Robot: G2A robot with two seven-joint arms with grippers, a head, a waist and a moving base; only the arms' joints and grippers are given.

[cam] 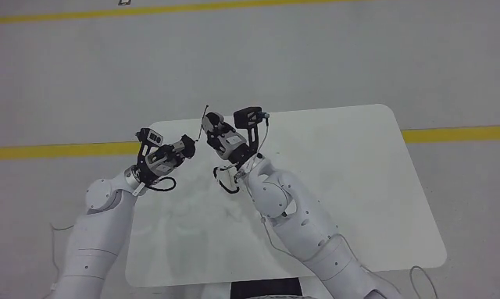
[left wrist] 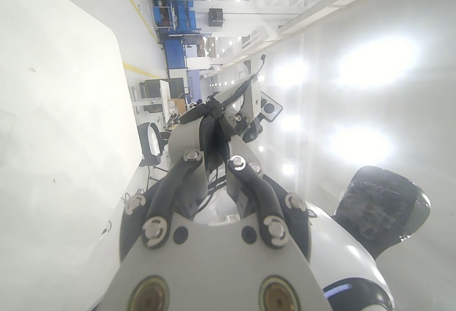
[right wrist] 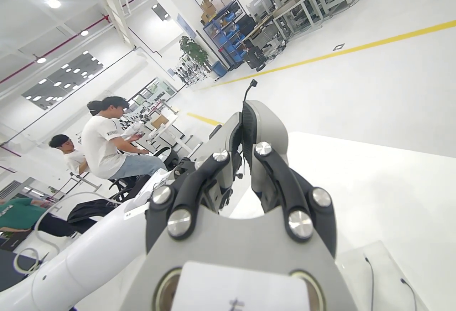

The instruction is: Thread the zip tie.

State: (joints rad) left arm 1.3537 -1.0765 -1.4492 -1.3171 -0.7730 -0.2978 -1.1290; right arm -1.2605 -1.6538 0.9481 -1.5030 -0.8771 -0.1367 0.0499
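A thin black zip tie [cam: 205, 112] stands up out of my right gripper [cam: 209, 126], which is held above the table's far left part. In the right wrist view that gripper [right wrist: 244, 109] is shut on the strap, and the zip tie's head [right wrist: 252, 83] pokes out past the fingertips. My left gripper [cam: 190, 143] hovers just to the left of it, tips pointing at the right one. Seen from the left wrist, the left gripper [left wrist: 213, 116] has its jaws together; I see nothing between the pads. Beyond them are the right gripper [left wrist: 245, 102] and the tie's head [left wrist: 263, 58].
The white table [cam: 351, 190] stretches bare to the right and toward the robot. Its far edge [cam: 312, 110] lies just behind the grippers, with grey floor and yellow lines [cam: 234, 4] beyond. Two thin black strands [right wrist: 370, 268] lie on a white surface near the right arm.
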